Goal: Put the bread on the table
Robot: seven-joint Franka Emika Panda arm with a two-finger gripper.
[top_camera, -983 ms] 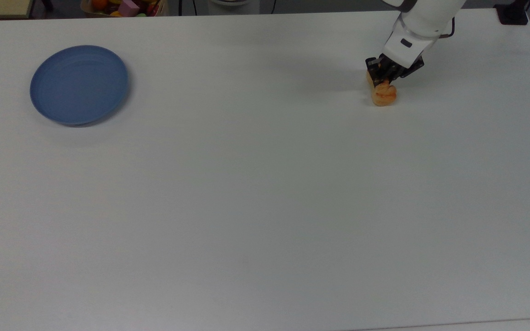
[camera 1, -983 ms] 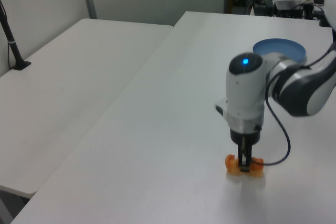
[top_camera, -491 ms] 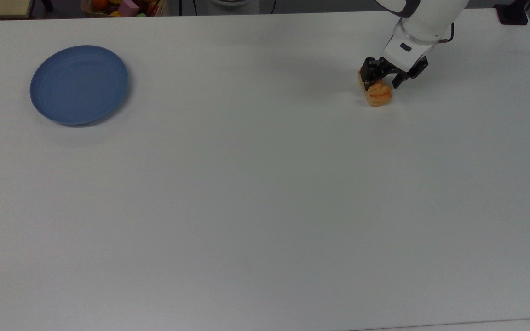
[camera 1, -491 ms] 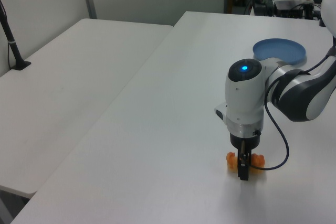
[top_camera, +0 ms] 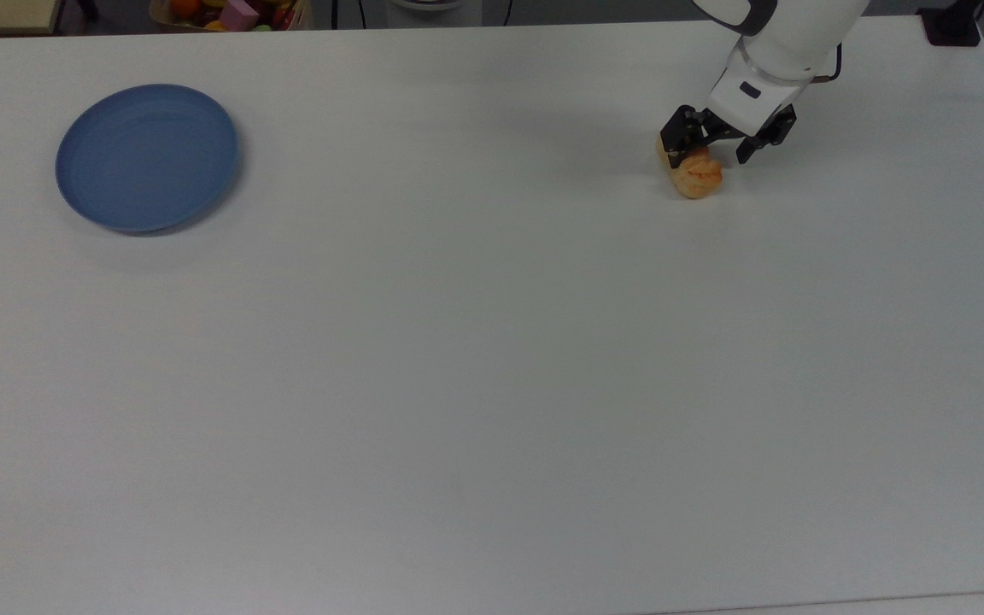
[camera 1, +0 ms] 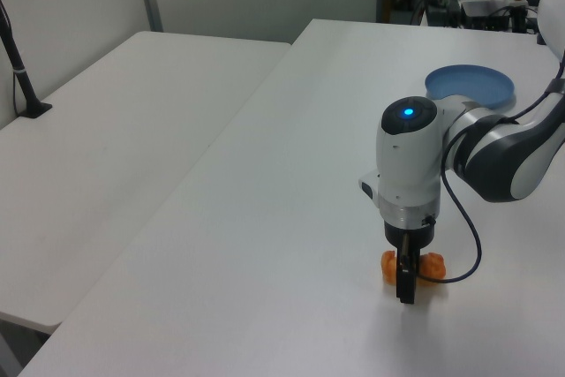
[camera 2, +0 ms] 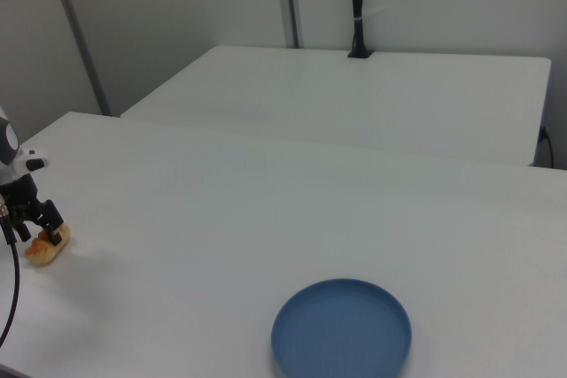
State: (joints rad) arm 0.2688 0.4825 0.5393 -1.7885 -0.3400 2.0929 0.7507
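Top view: gripper (top_camera: pixel 712 145) fingers, pinching the bread (top_camera: pixel 694 175) a second ago, now stand spread and clear of it; bread lies on the table (top_camera: pixel 492 359), far from the plate (top_camera: pixel 148 157), so it is not placed on the plate.

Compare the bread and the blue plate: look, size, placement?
Colour: the bread is golden-orange with browned stripes; the blue plate is plain blue.
Shape and size: the bread is a small oblong bun, the plate round, flat and far larger.
Placement: in the top view, the bread sits far right beneath the open gripper; the plate sits far left, alone.
Both rest on the table.
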